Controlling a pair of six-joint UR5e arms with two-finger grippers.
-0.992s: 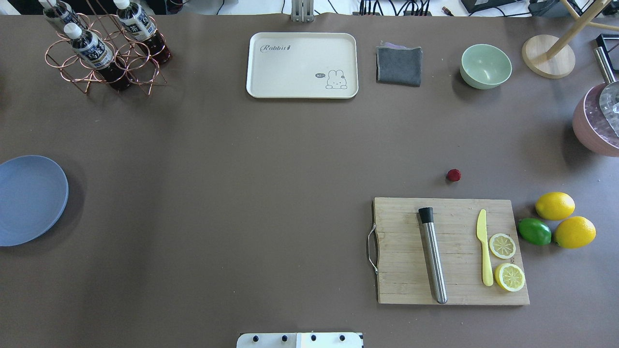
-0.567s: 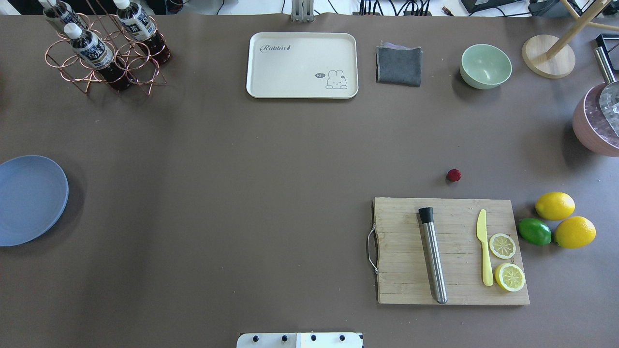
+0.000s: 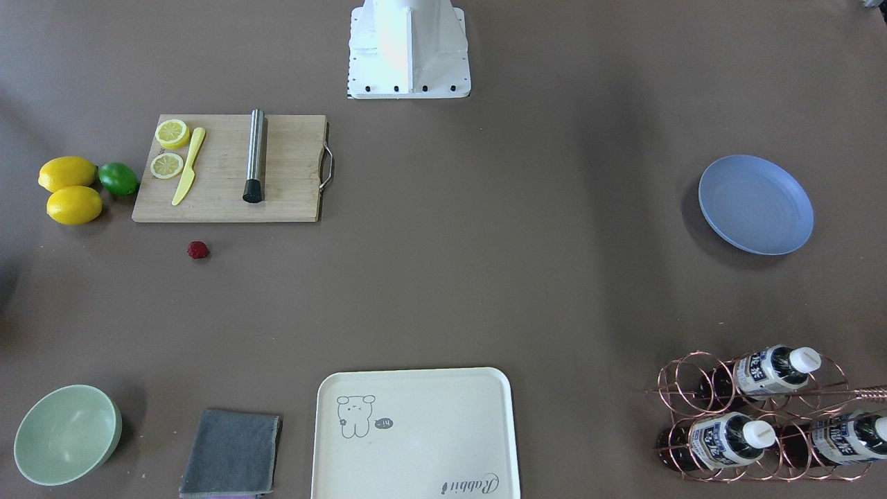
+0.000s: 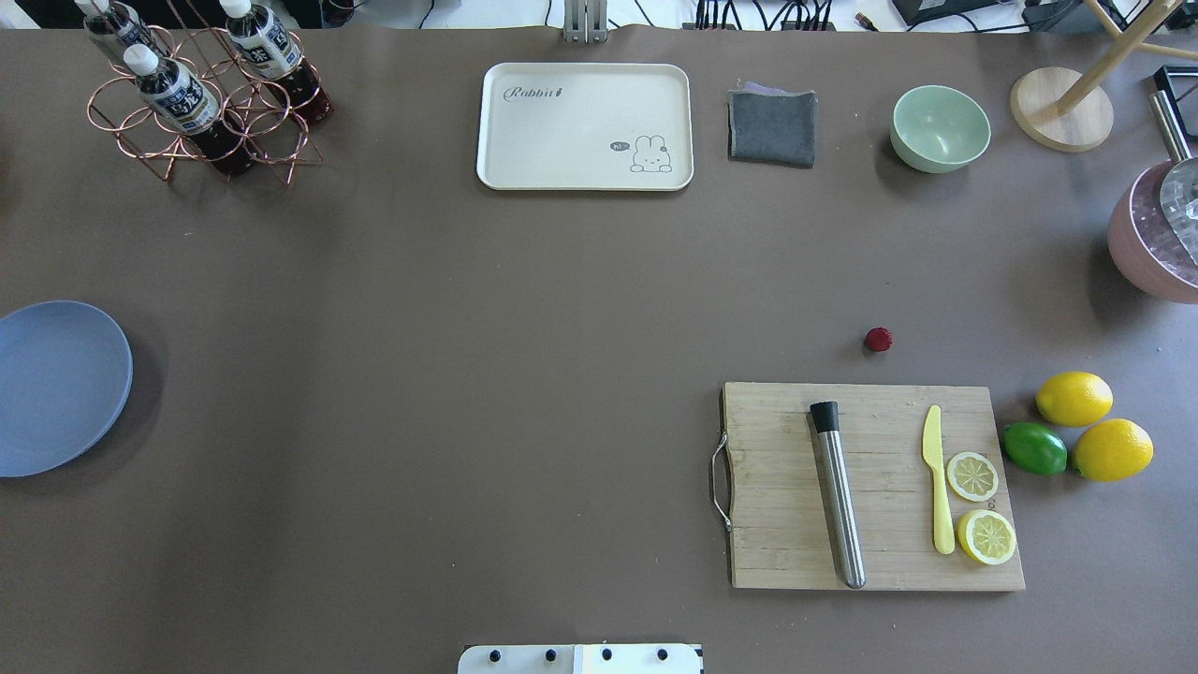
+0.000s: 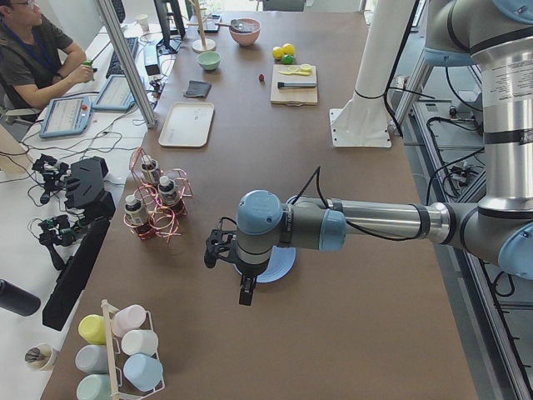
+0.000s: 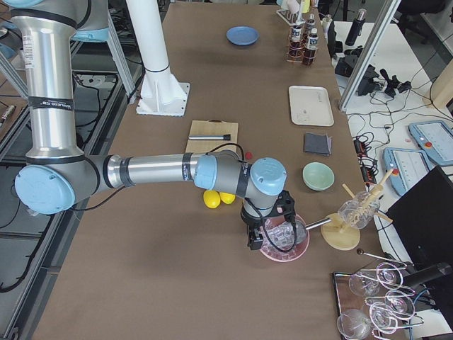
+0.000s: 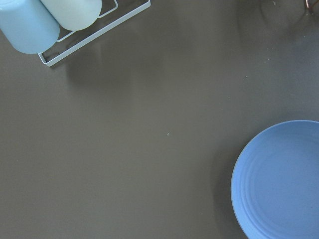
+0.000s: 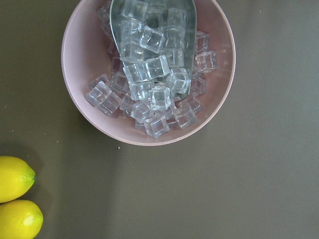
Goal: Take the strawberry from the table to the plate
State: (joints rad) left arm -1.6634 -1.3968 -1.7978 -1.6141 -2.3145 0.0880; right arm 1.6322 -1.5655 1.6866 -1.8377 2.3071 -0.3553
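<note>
Brown-grey table stretches wide under both arms, and from my console the job reads as not begun: the strawberry lies on bare table on the robot's right half, just beyond the far edge of the wooden cutting board and touching nothing, while the blue-lavender plate sits at the far left edge with nothing on it, well apart from the berry. Everything is left to do, I judge: reach, pinch, lift, carry across the table, set down. Neither arm shows in the overhead or front views. The right gripper hangs over the pink bowl of ice cubes at the table's right end, near the two lemons, so I take it as the closer one to the berry; its wrist camera looks straight down into the ice with no fingers in frame. The left gripper hangs near the plate, whose rim fills the lower right corner of its wrist view. Both pincers show only in the side cameras, so I cannot tell whether either is spread or pressed together, but both hold nothing
</note>
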